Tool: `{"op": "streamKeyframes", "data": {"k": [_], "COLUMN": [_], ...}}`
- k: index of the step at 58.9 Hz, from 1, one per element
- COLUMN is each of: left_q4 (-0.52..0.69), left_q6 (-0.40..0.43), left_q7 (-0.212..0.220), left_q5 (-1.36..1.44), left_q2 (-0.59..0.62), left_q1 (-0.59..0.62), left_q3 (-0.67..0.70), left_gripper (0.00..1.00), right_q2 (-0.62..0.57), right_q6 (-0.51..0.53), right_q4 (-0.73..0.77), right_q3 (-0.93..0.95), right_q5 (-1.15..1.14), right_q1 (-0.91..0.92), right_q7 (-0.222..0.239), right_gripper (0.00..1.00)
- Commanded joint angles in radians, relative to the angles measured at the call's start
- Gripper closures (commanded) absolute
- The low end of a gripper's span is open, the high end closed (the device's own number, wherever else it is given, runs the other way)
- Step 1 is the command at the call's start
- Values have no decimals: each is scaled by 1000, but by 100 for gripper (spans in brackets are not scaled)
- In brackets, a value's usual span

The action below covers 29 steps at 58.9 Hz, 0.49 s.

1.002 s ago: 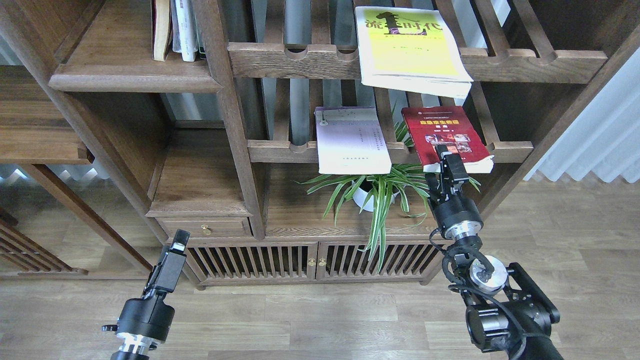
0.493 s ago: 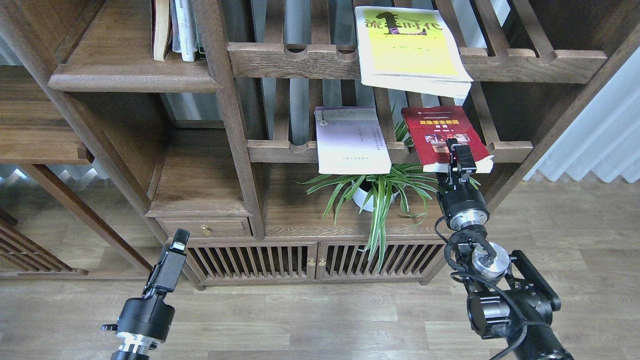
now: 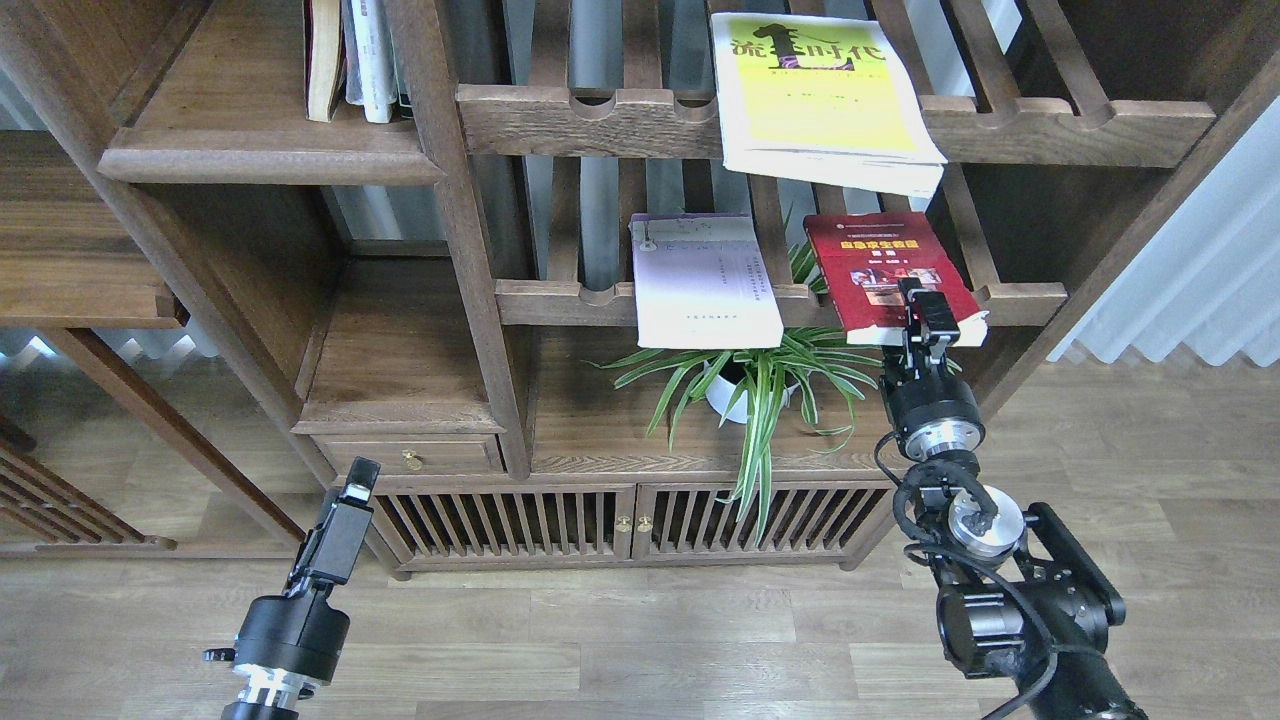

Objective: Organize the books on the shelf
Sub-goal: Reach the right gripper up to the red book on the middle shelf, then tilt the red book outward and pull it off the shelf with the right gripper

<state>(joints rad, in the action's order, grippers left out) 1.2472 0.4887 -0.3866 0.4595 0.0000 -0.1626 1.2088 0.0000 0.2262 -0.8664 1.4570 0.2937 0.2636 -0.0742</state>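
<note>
1. Since the earlier frame, only the right gripper (image 3: 926, 312) has moved, edging slightly up and right along the dark red book's near edge; nothing else has shifted.
2. Left gripper (image 3: 357, 483) hangs low before the cabinet, well apart from the books; whether its fingers are apart, I cannot tell.
3. Solid shelf (image 3: 250, 150) at upper left carries upright books (image 3: 350, 60).
4. Lavender-white book (image 3: 703, 280) lies on the lower slatted rack (image 3: 560, 300), overhanging.
5. Yellow-green book (image 3: 815, 95) lies on the upper rack.
6. Dark red book (image 3: 880, 270) lies right of the lavender one, the right gripper clamped on its front edge.
</note>
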Motion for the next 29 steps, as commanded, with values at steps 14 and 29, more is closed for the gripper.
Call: {"op": "streamKeyframes", "data": {"k": [14,29], "left_q4": [8,8], "left_q6": [0,0], "left_q7": [0,0], "left_q5": [1,1], "left_q2": [0,0], "left_q1": [0,0], "left_q3": [0,2], "left_gripper": [0,0], "right_q2": [0,0], "right_q6": [119,140], "right_q4": [0,-8], "right_q3": [5,8], "right_q5": [1,10], "right_q1": [-4,-23], "right_q7": [1,1], "right_gripper": [95,95]}}
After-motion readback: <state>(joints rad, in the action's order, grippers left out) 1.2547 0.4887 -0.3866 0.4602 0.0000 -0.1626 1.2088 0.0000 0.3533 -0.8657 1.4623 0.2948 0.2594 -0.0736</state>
